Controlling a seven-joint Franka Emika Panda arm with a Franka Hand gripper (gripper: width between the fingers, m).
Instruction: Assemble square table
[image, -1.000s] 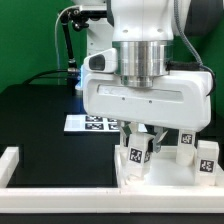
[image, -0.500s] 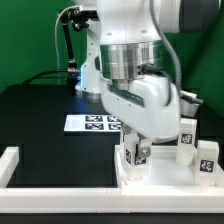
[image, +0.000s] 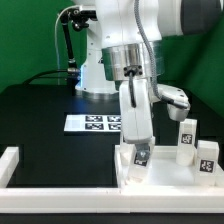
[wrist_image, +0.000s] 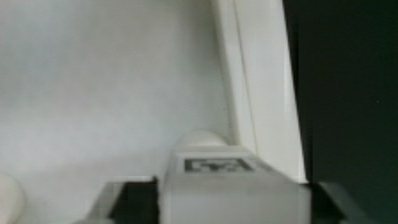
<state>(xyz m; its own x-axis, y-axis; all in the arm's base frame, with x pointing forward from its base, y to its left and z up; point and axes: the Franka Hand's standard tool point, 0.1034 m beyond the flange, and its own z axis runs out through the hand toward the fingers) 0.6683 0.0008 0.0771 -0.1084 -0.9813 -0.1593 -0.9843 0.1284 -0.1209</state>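
Note:
The square table's white slab (image: 160, 176) lies at the exterior view's lower right. My gripper (image: 139, 148) is shut on a white tagged leg block (image: 141, 155) that stands upright at the slab's near-left corner. In the wrist view the leg block (wrist_image: 222, 185) sits between my dark fingers (wrist_image: 132, 204), with its tag facing the camera, next to the slab's raised rim (wrist_image: 260, 70). Two more tagged leg blocks (image: 186, 137) (image: 208, 157) stand on the slab's right side. A fourth leg is not in view.
The marker board (image: 92, 123) lies flat on the black table behind and to the left of the slab. A long white rail (image: 60, 190) with an upturned end (image: 10, 160) runs along the front edge. The robot base stands at the back.
My wrist has turned about its vertical axis, from broadside to edge-on in the exterior view. The held leg block has stayed at the slab's corner.

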